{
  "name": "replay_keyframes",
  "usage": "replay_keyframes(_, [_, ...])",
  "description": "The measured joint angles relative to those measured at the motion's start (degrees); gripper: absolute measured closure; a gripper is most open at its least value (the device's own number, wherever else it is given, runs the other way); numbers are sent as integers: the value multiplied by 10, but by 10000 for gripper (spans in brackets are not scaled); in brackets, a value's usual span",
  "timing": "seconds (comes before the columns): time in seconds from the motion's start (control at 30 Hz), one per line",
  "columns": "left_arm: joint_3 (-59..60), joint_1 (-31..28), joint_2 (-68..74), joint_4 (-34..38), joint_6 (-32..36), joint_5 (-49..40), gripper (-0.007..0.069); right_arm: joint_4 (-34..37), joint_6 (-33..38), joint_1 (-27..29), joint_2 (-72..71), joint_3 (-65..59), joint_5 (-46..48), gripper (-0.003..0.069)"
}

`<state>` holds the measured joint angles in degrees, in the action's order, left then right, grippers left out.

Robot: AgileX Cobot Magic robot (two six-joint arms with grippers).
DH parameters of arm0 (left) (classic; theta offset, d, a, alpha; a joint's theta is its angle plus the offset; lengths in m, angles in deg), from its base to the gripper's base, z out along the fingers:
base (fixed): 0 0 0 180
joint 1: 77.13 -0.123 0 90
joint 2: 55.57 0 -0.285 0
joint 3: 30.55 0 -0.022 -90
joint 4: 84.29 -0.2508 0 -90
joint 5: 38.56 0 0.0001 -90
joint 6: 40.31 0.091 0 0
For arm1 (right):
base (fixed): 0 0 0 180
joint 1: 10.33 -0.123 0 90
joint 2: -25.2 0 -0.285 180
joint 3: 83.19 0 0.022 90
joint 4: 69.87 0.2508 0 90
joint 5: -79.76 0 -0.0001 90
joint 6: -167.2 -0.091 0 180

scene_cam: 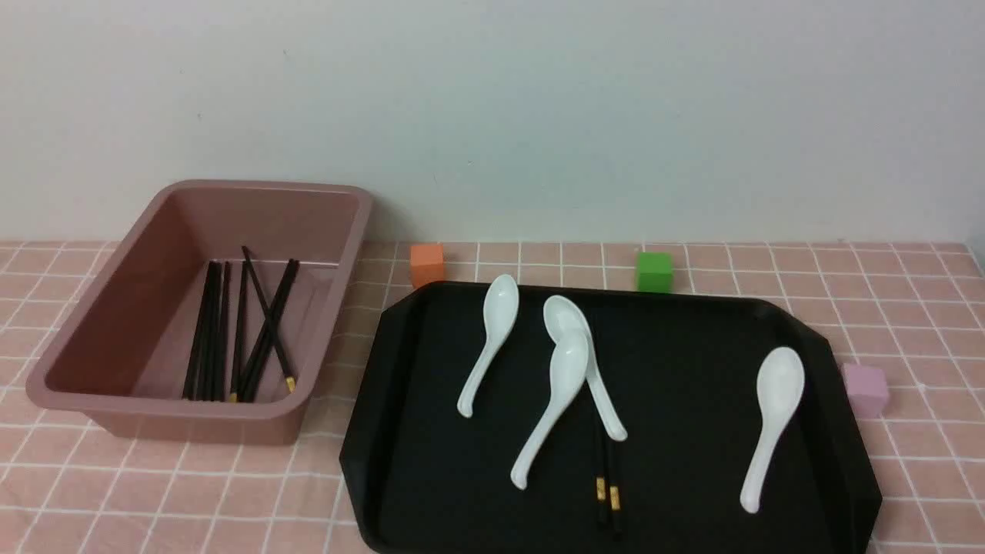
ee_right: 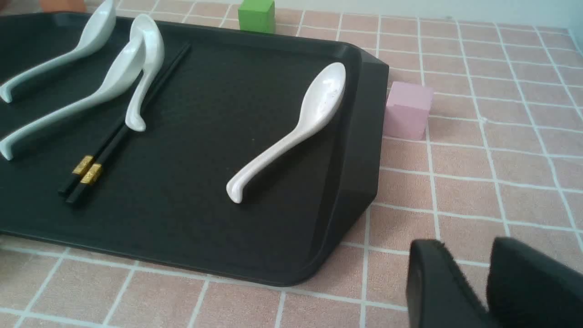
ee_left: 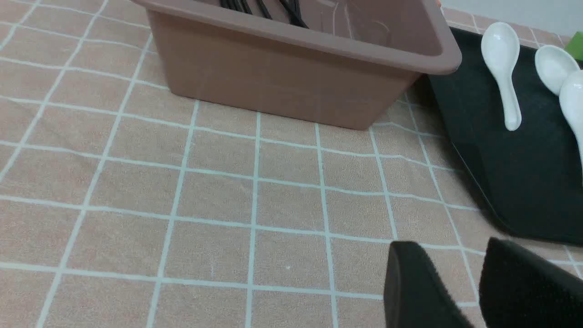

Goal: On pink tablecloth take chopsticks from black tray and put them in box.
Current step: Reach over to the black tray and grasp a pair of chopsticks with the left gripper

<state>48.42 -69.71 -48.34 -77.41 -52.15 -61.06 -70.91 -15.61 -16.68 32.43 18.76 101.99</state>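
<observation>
Black left gripper [ee_left: 448, 246], jaws apart, empty.

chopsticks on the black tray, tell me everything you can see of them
The chopsticks are a pair of long, thin black sticks, each with a small gold band near the end closer to the robot. They lie flat, side by side and almost parallel, on the black tray, with their banded ends near its front edge and their length pointing away from the robot. A white spoon lies alongside them, its handle tip resting over their middle. Their material cannot be told.
</observation>
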Motion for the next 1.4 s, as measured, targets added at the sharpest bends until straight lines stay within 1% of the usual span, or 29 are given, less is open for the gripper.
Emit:
replay_keyframes(0.77, [0, 0, 0, 0, 0, 0, 386, 0, 0, 0, 0, 0, 0, 430])
replay_keyframes(1.03, [0, 0, 0, -22, 10, 22, 386, 0, 0, 0, 0, 0, 0, 422])
replay_keyframes(1.1, [0, 0, 0, 5, -13, 39, 386, 0, 0, 0, 0, 0, 0, 421])
replay_keyframes(1.2, [0, 0, 0, 99, -75, 69, 386, 0, 0, 0, 0, 0, 0, 420])
replay_keyframes(1.23, [0, 0, 0, 99, -80, 72, 386, 0, 0, 0, 0, 0, 0, 420])
replay_keyframes(1.27, [0, 0, 0, 157, -111, 93, 386, 0, 0, 0, 0, 0, 0, 420])
replay_keyframes(1.4, [0, 0, 0, 235, -144, 135, 386, 0, 0, 0, 0, 0, 0, 420])
